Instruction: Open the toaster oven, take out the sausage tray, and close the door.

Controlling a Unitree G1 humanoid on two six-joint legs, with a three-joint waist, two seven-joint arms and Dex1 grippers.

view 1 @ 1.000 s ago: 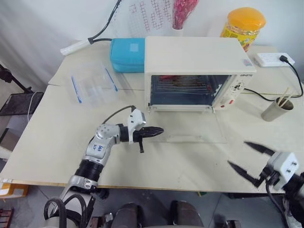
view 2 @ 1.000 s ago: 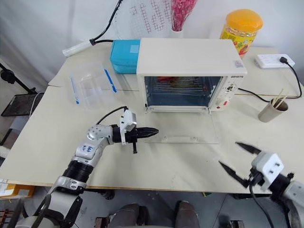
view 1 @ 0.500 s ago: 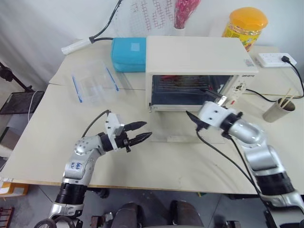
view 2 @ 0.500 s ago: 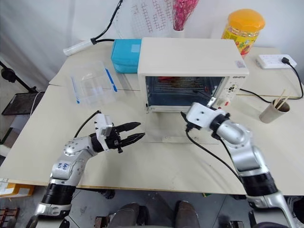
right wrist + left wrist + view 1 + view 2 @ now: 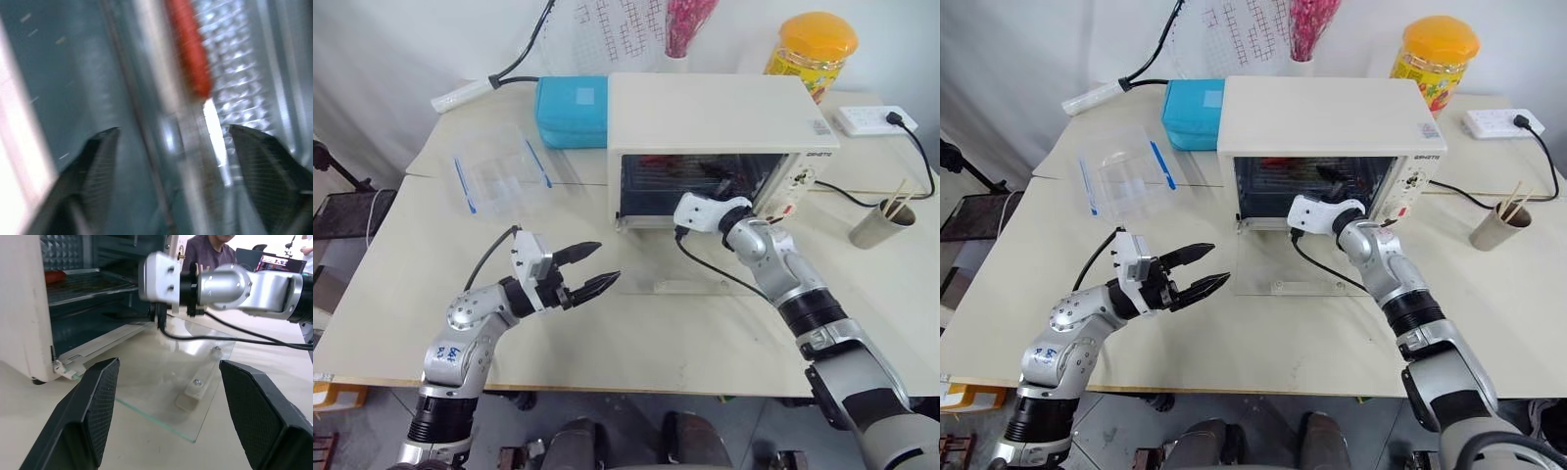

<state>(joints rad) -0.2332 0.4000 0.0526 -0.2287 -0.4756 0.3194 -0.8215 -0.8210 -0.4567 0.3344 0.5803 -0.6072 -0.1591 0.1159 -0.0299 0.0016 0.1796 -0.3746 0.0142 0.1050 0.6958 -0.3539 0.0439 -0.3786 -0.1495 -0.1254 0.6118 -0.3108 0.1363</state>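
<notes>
i've got the toaster oven (image 5: 720, 127) at the back of the table (image 5: 401, 284) with its door (image 5: 690, 264) folded down flat onto the tabletop in front of it, the white bar handle (image 5: 194, 390) at the near edge. my right gripper (image 5: 171, 147) is reaching into the oven's mouth, wrist just above the lowered glass. from its own camera the two black fingers (image 5: 93, 171) stand well apart with nothing between them; straight ahead i see the edge of the sausage tray (image 5: 230, 98), shiny and ribbed, with the red sausage (image 5: 190, 49) lying on it. the picture is smeared, so i cannot tell whether a fingertip touches the tray. the tray sits inside the oven, on the rack.

my left gripper (image 5: 589, 269) hovers over the table to the left of the open door, apart from it, fingers spread and empty, pointing toward the oven. through its camera i see the oven's left wall, the sausage on the rack inside, and the right wrist over the glass.

a clear plastic box (image 5: 499, 166) with blue clips sits on the left of the table, a teal box (image 5: 573, 111) is just beside the oven's left side, a yellow-lidded jar (image 5: 813, 49) stands behind it, and a cup (image 5: 883, 223) with sticks stands well off to the right.
</notes>
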